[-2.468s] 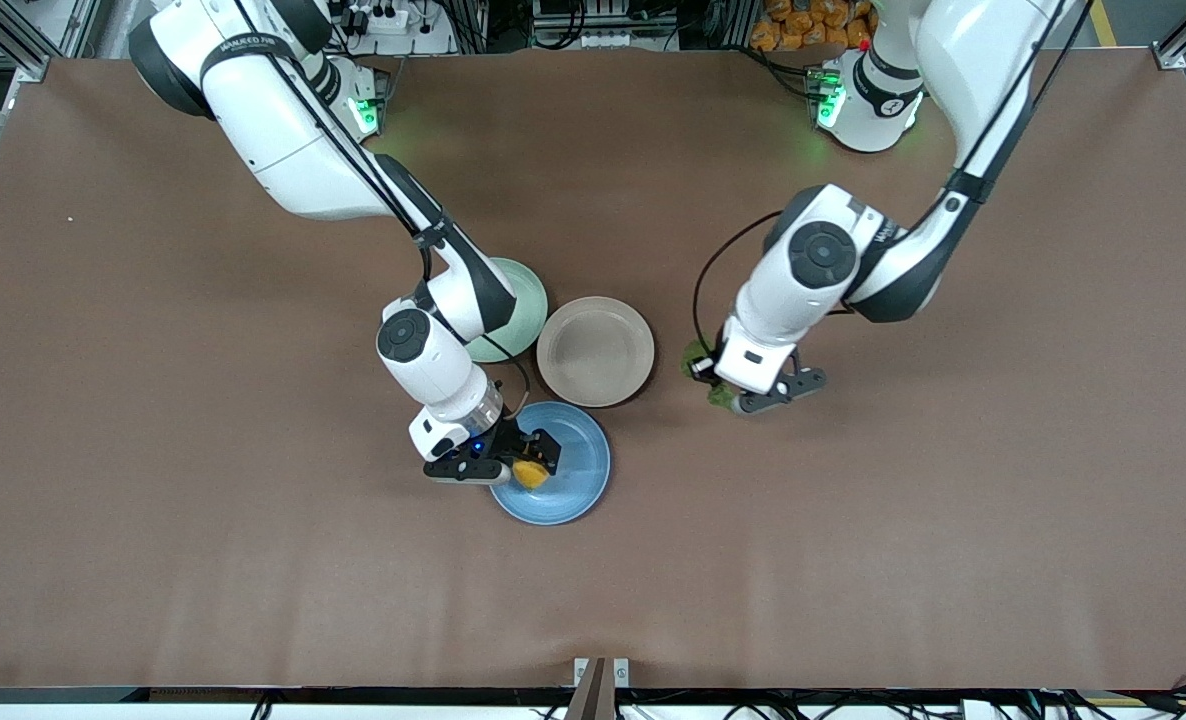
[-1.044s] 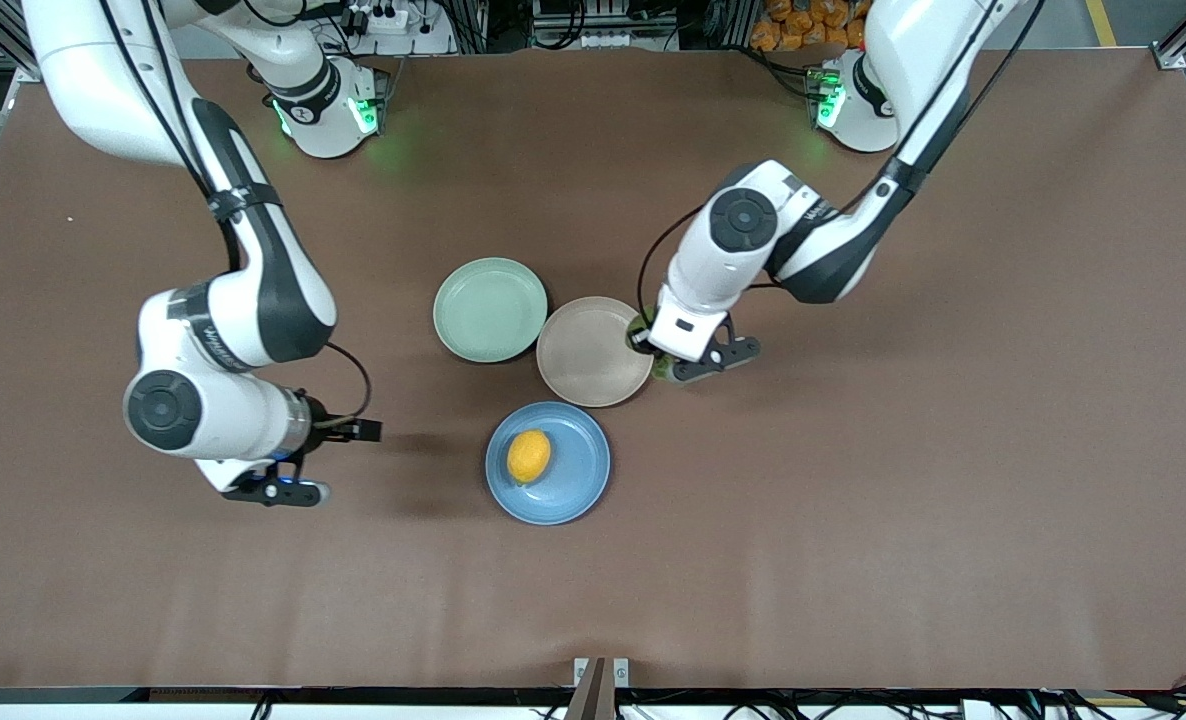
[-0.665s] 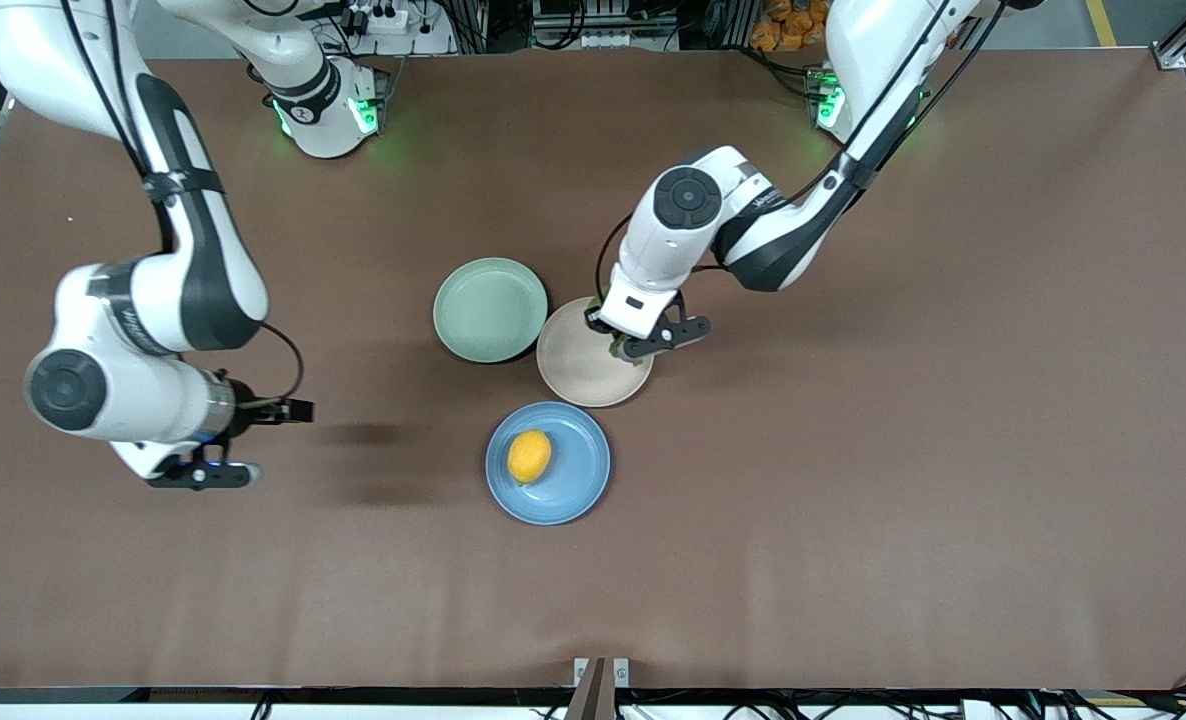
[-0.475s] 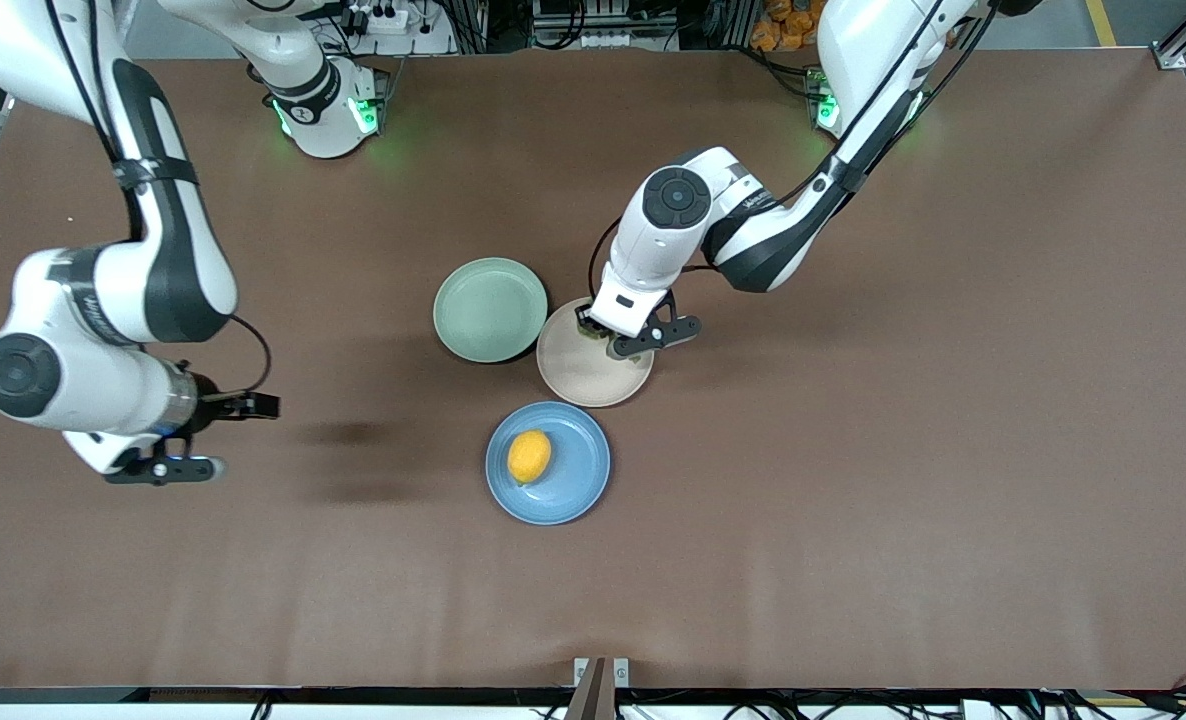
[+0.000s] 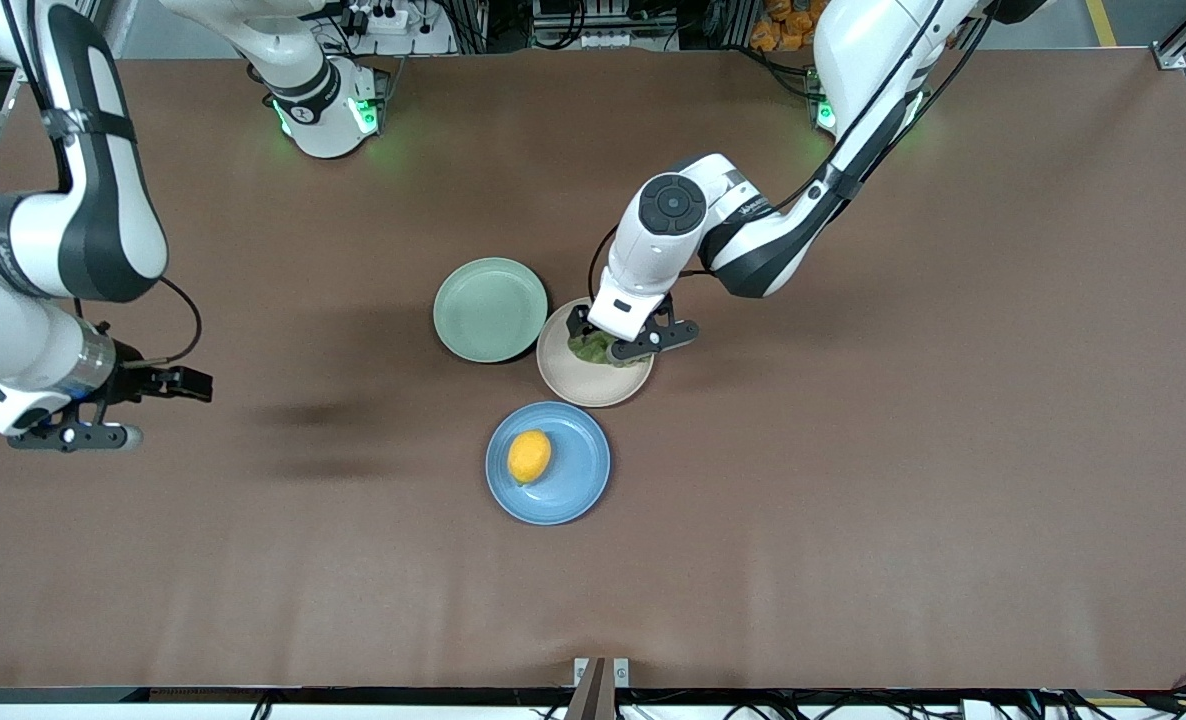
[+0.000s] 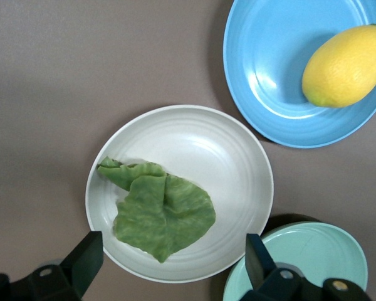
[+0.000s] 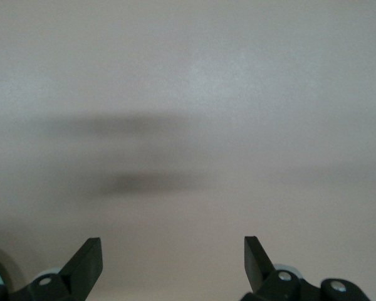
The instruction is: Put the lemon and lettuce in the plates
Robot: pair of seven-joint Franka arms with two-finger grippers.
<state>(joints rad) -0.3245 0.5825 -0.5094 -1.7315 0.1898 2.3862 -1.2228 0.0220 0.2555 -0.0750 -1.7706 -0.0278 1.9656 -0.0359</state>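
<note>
The lettuce (image 6: 163, 213), a wrinkly green leaf, lies loose in the pale beige plate (image 6: 238, 157). My left gripper (image 6: 173, 254) hovers open just over it, one finger on each side and touching nothing. From the front the leaf (image 5: 591, 348) peeks out under the left gripper (image 5: 621, 342) on that plate (image 5: 578, 385). The lemon (image 5: 529, 456) rests in the light blue plate (image 5: 578, 480), nearer to the front camera; the left wrist view shows the lemon (image 6: 344, 66) and blue plate (image 6: 269, 69) too. My right gripper (image 5: 123, 410) hangs open and empty over bare table (image 7: 188, 125).
A mint green plate (image 5: 490, 309) stands empty beside the beige plate, toward the right arm's end, its rim touching or almost touching the beige one. The right arm is drawn off to its own end of the brown table (image 5: 853, 500).
The left gripper carried the lettuce over the beige plate, then opened and dropped it there. The right arm swung away from the blue plate toward its end of the table.
</note>
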